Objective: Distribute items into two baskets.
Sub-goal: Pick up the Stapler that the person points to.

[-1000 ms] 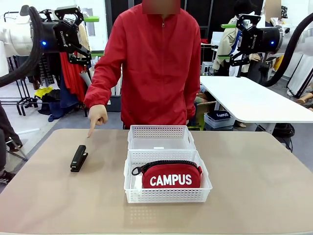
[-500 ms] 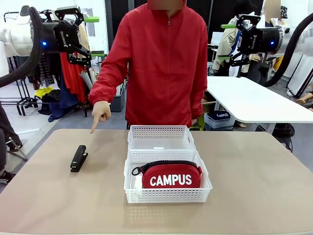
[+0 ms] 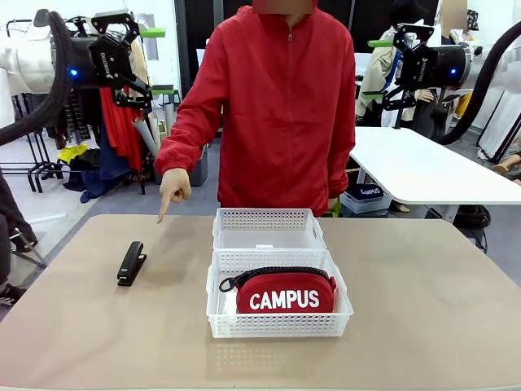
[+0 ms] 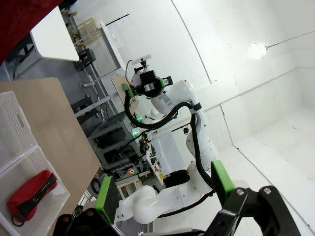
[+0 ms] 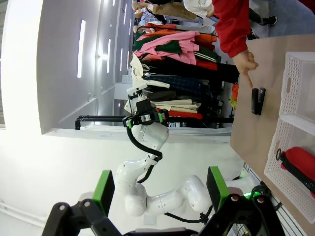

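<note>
The red pouch [image 3: 285, 295], lettered "CAMPUS" in white, is seen lying in the near basket [image 3: 279, 327], with its black zipper pull hung toward the basket's left end. The far basket [image 3: 269, 218] is set directly behind the near one, the two placed end to end in the middle of the table [image 3: 423, 309]. The stapler [image 3: 130, 262] is laid flat on the table, well apart from the baskets on the robot's left side. A hand [image 3: 172, 186] of the person in the red jacket is held above the table's far edge, its forefinger pointed downward, beyond the stapler and not touching it. The left claw [image 3: 156, 61] is held high above the table's left side, released, with its green-padded fingers spread and nothing between them. The right claw [image 3: 376, 69] is likewise raised high on the right side, released and holding nothing.
</note>
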`<move>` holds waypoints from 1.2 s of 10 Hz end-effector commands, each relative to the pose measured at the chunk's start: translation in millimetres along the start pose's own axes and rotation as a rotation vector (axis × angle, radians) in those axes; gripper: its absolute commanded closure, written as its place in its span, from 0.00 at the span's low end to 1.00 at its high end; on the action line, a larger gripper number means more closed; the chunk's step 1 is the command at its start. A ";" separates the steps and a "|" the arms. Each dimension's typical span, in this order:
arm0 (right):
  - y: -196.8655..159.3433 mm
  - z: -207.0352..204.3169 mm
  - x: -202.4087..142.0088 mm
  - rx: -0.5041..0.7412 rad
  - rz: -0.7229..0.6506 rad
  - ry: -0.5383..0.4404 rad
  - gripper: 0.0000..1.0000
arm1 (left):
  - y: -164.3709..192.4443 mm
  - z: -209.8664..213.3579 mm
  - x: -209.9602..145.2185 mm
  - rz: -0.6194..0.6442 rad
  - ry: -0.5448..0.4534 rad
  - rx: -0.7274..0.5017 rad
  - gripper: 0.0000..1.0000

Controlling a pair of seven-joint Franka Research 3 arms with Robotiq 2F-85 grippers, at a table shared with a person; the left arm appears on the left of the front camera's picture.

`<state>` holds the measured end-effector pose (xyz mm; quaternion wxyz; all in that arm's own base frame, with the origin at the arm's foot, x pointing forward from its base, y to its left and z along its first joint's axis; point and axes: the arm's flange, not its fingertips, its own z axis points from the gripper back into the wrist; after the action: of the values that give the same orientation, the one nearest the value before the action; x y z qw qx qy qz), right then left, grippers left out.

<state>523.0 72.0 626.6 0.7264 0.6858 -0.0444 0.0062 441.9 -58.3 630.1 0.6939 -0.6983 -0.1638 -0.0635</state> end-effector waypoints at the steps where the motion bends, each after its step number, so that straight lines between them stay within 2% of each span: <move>1: 2.2 -0.2 -0.4 0.008 -0.016 -0.002 0.00 | -2.3 5.6 11.1 0.081 0.040 0.082 0.00; 3: 2.2 -0.2 -0.4 0.008 -0.016 -0.002 0.00 | 1.0 3.5 14.1 0.137 0.058 0.161 0.00; 5: 2.2 -0.2 -0.4 0.008 -0.016 -0.002 0.00 | 2.2 2.6 15.3 0.129 0.080 0.258 0.00; 8: 2.2 -0.2 -0.4 0.008 -0.016 -0.002 0.00 | 15.3 6.7 16.5 0.144 0.158 0.566 0.00; 9: 2.2 -0.2 -0.4 0.008 -0.016 -0.002 0.00 | 19.0 9.0 18.0 0.145 0.179 0.633 0.00; 12: 2.2 -0.2 -0.4 0.008 -0.016 -0.002 0.00 | 35.4 6.7 16.0 0.058 0.240 0.925 0.00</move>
<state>523.1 71.9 626.4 0.7264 0.6858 -0.0443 0.0059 463.6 -41.6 600.0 0.9327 -0.3494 -0.0770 -0.0453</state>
